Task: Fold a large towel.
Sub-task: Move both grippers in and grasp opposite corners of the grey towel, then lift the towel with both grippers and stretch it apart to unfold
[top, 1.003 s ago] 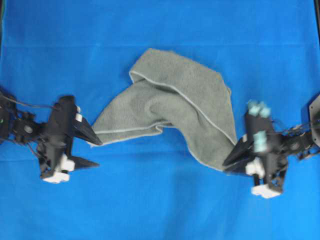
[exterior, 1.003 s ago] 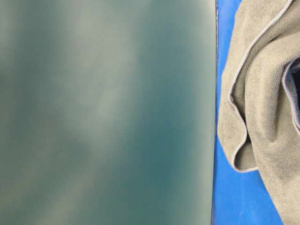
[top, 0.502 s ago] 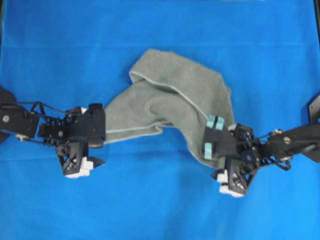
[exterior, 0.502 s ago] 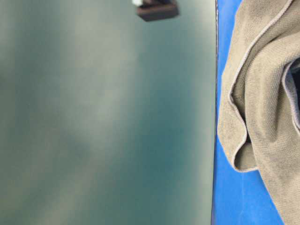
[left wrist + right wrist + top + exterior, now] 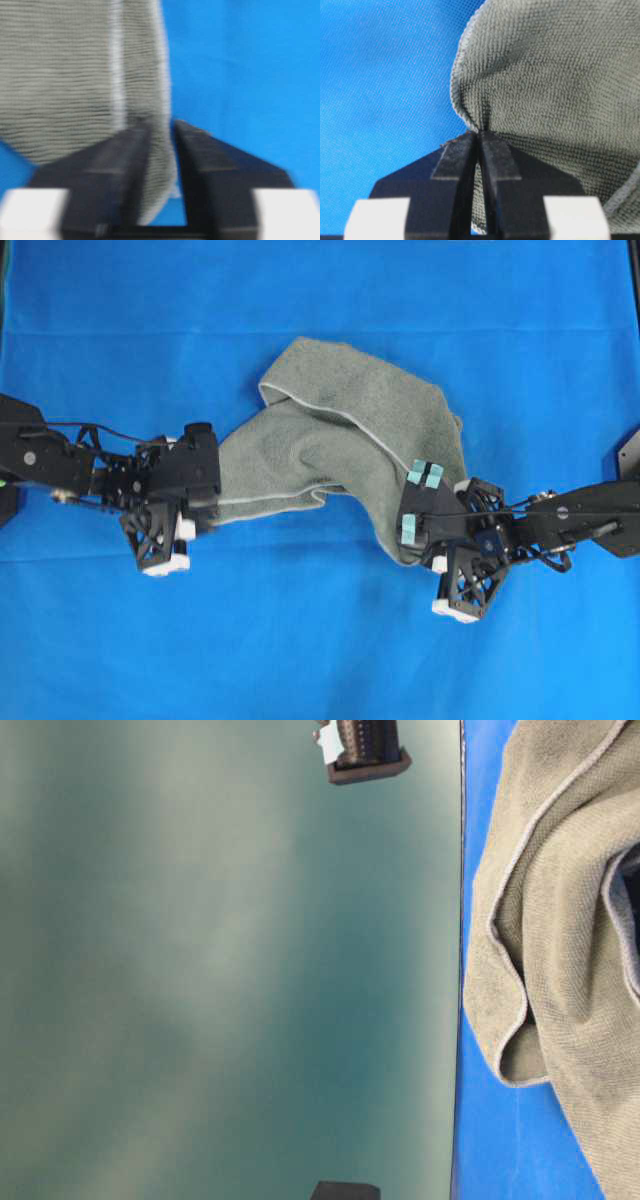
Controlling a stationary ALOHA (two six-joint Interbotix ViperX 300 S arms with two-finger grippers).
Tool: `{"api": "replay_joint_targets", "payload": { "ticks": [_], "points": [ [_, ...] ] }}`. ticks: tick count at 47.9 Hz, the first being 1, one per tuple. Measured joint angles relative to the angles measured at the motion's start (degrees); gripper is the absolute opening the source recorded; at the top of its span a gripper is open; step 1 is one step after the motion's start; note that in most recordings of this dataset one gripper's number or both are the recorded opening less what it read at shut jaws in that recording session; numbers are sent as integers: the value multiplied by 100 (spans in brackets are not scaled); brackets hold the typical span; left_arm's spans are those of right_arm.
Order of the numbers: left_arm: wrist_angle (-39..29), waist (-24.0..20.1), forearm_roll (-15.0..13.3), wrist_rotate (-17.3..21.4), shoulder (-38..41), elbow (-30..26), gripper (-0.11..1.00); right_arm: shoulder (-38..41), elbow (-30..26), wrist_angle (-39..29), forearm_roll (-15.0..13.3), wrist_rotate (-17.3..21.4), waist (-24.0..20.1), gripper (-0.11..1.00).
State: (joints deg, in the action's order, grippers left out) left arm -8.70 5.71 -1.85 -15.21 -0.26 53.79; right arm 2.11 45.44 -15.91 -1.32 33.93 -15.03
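Grey-green terry, the towel [image 5: 340, 450] lies crumpled near the middle of the blue sheet [image 5: 320, 300] that covers the table, bunched into loose folds with its pale hem winding across the top; one corner reaches out toward the left, another hangs down toward the right. At the left corner sits the left gripper [image 5: 205, 515], its jaws drawn in on a narrow strip of hemmed cloth, which the left wrist view shows running down between the two black fingers [image 5: 120, 165]; that view is blurred. At the right corner the right gripper [image 5: 410, 540] has its jaws pressed nearly together, pinching a pucker of towel edge right at the fingertips [image 5: 455, 155]; the cloth fans out wide beyond them. From table level the towel fills the right side over a strip of blue, a fold curling at its lower edge; a dull green blur hides most of the rest.
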Motion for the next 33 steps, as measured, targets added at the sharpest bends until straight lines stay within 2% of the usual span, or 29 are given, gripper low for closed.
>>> {"api": "replay_joint_targets", "payload": {
  "ticks": [3, 11, 19, 25, 33],
  "points": [
    [-53, -18, 0, 18, -18, 0, 3, 0, 0, 9, 0, 0, 9, 3],
    [-290, -35, 0, 9, -62, -44, 3, -185, -88, 0, 0, 9, -35, 3],
    [-1020, -105, 35, 79, -422, -229, 3, -773, -158, -9, -35, -26, -97, 3],
    [-1468, -114, 18, 53, -1055, -492, 3, -1230, -185, -167, -167, -26, -97, 3],
    [-1828, -105, 26, 53, -2101, -826, 3, -1995, -475, -633, -571, -18, -105, 3]
  ]
}}
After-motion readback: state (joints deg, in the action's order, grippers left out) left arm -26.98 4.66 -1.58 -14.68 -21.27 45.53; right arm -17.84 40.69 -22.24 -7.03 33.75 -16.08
